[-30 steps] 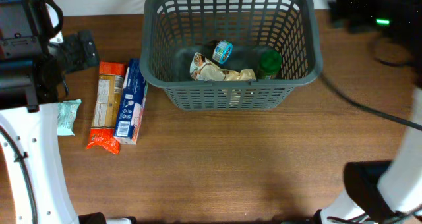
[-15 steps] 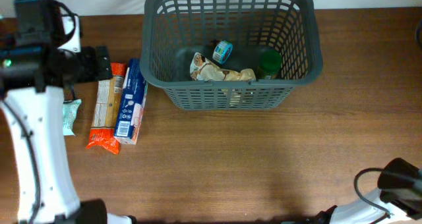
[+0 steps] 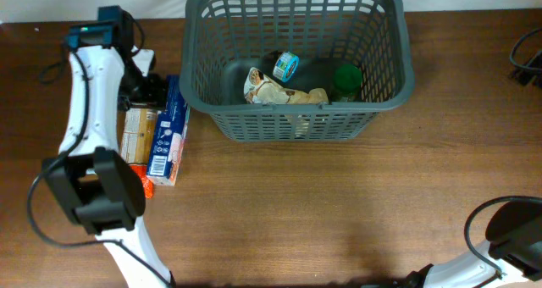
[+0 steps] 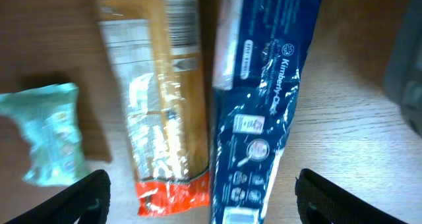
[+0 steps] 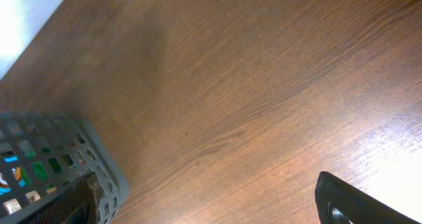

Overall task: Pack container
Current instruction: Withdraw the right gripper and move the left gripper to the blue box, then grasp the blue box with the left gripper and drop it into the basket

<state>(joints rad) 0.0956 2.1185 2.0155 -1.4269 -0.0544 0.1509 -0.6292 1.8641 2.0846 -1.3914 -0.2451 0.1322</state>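
Under left hand [image 4: 201, 188]: orange packet [image 4: 158, 92] and blue packet [image 4: 267, 105] touching, no gap; container [image 4: 410, 66] wall close beside; tabletop [image 4: 99, 112] strip before teal pouch [image 4: 49, 135].

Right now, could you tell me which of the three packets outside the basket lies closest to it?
The long blue packet; the orange packet and small teal packet lie farther from the basket.

Finding the container [image 3: 288, 123] sitting at the back middle of the table [image 3: 339, 212], holding a tape roll [image 3: 286, 66], a crumpled bag [image 3: 273, 91] and a bottle [image 3: 345, 80]. Finding 3 packs lying left of it: long box [image 3: 169, 131] nearest, flat packet [image 3: 137, 135] beside that, small pouch [image 4: 49, 141] farthest left.
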